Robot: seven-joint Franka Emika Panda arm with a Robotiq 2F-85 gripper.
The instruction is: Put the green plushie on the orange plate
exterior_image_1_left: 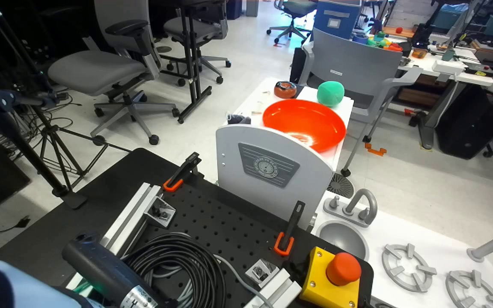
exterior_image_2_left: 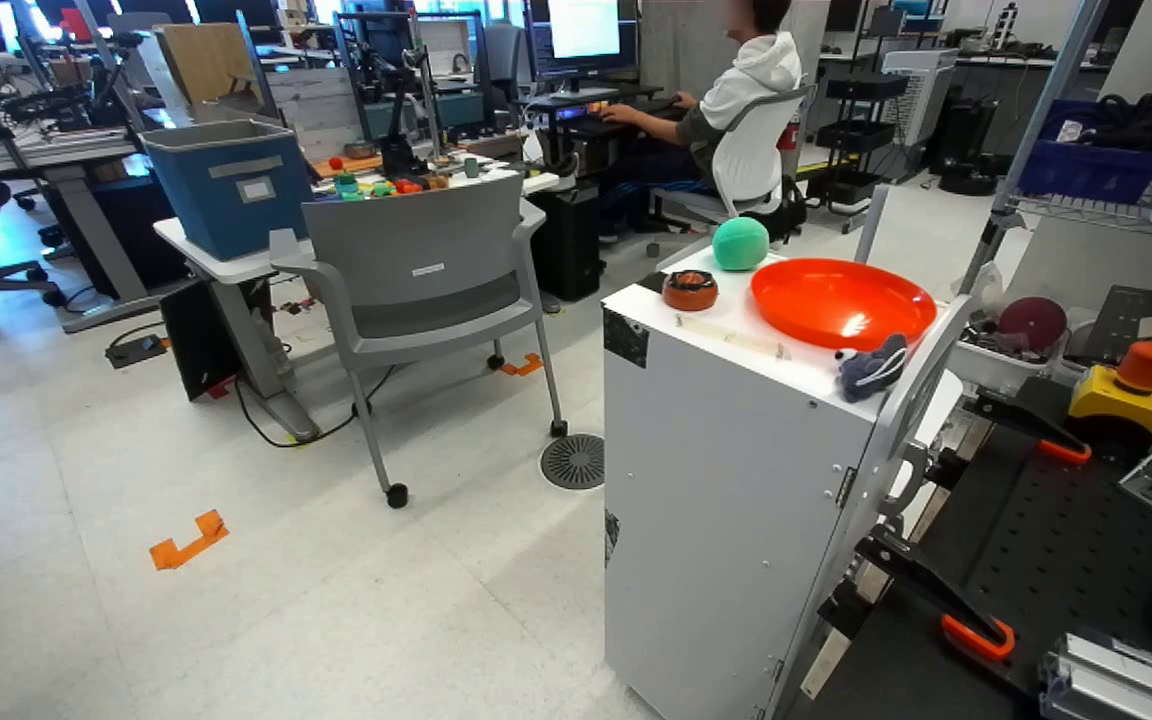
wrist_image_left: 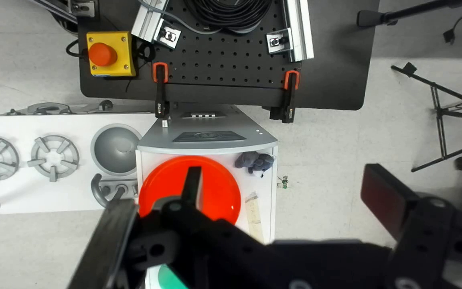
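The green plushie (exterior_image_1_left: 331, 93) is a round teal-green ball on the white cabinet top, beside the far side of the orange plate (exterior_image_1_left: 300, 117). It also stands behind the plate (exterior_image_2_left: 836, 300) in an exterior view, where the plushie (exterior_image_2_left: 740, 244) is apart from the orange-black item. The plate looks empty. In the wrist view my gripper (wrist_image_left: 283, 176) is open with nothing between its wide-apart fingers. It is high above the scene; its left finger covers part of the plate (wrist_image_left: 221, 188). Only an edge of the plushie (wrist_image_left: 169, 279) shows there, at the bottom. The gripper is out of view in both exterior views.
A grey plush toy (wrist_image_left: 255, 161) lies beside the plate. A small orange-black round item (exterior_image_2_left: 689, 290) sits near the plushie. A grey upright panel (exterior_image_1_left: 272, 167) stands between the plate and the black table (wrist_image_left: 223, 90). A toy sink (wrist_image_left: 116, 149) and faucet adjoin the cabinet.
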